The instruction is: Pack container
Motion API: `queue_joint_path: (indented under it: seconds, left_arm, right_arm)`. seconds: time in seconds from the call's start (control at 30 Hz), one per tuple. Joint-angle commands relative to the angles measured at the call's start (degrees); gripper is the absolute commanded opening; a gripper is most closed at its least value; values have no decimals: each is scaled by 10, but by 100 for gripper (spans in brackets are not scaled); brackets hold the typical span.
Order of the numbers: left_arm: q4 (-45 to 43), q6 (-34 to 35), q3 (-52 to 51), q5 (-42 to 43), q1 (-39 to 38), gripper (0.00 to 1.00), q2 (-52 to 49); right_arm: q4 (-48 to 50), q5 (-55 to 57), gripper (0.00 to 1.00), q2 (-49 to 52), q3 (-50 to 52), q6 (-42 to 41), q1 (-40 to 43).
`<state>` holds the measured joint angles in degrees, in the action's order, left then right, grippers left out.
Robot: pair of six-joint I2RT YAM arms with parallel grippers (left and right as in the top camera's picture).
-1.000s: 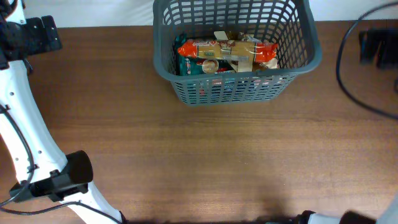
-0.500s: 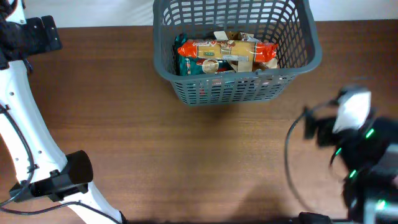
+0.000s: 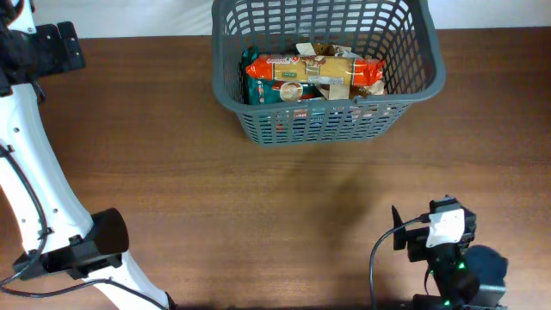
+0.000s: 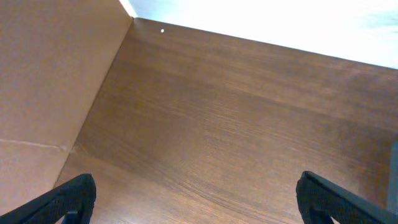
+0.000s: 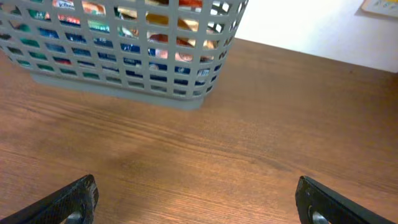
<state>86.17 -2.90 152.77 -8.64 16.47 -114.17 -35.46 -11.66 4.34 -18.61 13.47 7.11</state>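
The container [image 3: 320,126], a dark grey slotted basket, stands at the table's far middle and holds several food packets, an orange-red one [image 3: 314,69] lying on top. In the right wrist view its slotted wall [image 5: 124,62] fills the upper left, with coloured packets showing through. My right gripper [image 5: 199,199] is open over bare wood, well short of the container, nothing between its fingers. The right arm [image 3: 448,228] sits at the table's near right. My left gripper [image 4: 199,199] is open too, above bare wood at the far left. The left arm [image 3: 26,172] runs along the left edge.
A brown panel [image 4: 50,74] rises on the left in the left wrist view, and a white surface [image 4: 280,18] lies beyond the table's far edge. A black cable [image 3: 374,267] loops beside the right arm.
The right arm has swung in from the far right and come down to the table's near right corner. The left arm, the container and its packets have not moved.
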Motion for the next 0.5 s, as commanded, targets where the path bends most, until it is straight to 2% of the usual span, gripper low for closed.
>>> queue_joint_path:
  seconds: [0.0, 0.23, 0.47]
  left_arm:
    - [0, 8, -2, -2, 2, 99, -3]
    - [0, 8, -2, -2, 2, 99, -3]
    - [0, 8, -2, -2, 2, 99, -3]
  right_arm:
    - [5, -3, 99, -42, 44, -7, -3]
    - [3, 0, 99, -42, 96, -7, -3]
    - [6, 3, 99, -42, 95, -7, -3]
